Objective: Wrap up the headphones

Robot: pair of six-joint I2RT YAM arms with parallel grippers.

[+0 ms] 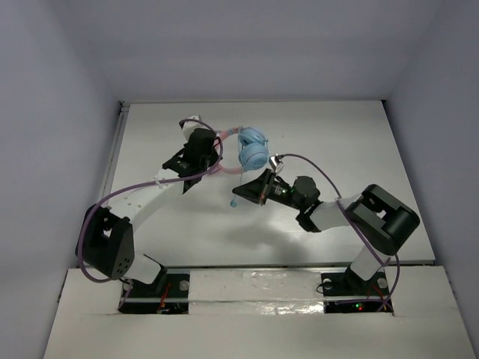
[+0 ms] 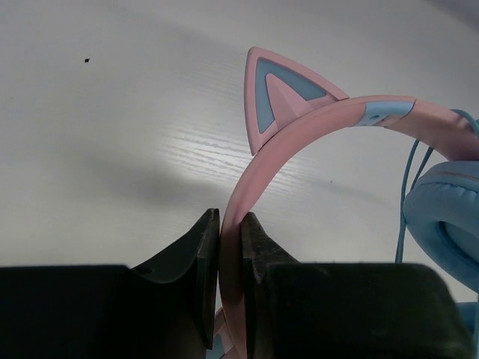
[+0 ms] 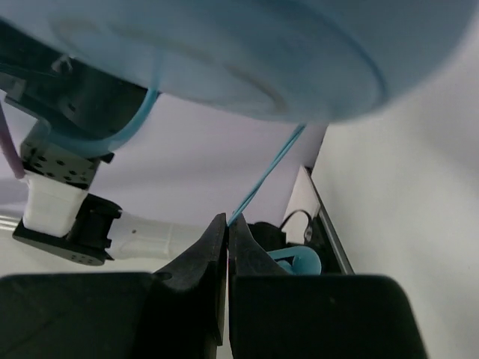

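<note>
The headphones (image 1: 251,149) are held above the table at mid back. My left gripper (image 1: 211,153) is shut on the pink headband (image 2: 238,232), just below a cat ear (image 2: 281,93). The light blue ear cups (image 1: 254,152) hang to its right; one shows at the right edge of the left wrist view (image 2: 445,217). My right gripper (image 1: 241,193) is shut on the thin light blue cord (image 3: 266,176), just below an ear cup (image 3: 224,52). The cord's plug end (image 1: 233,203) dangles under the gripper and shows behind the right finger (image 3: 296,262).
The white table (image 1: 299,127) has a raised metal edge along its left side (image 1: 118,142). Grey walls (image 1: 60,90) close in the left, back and right. Purple arm cables (image 1: 135,191) loop beside both arms.
</note>
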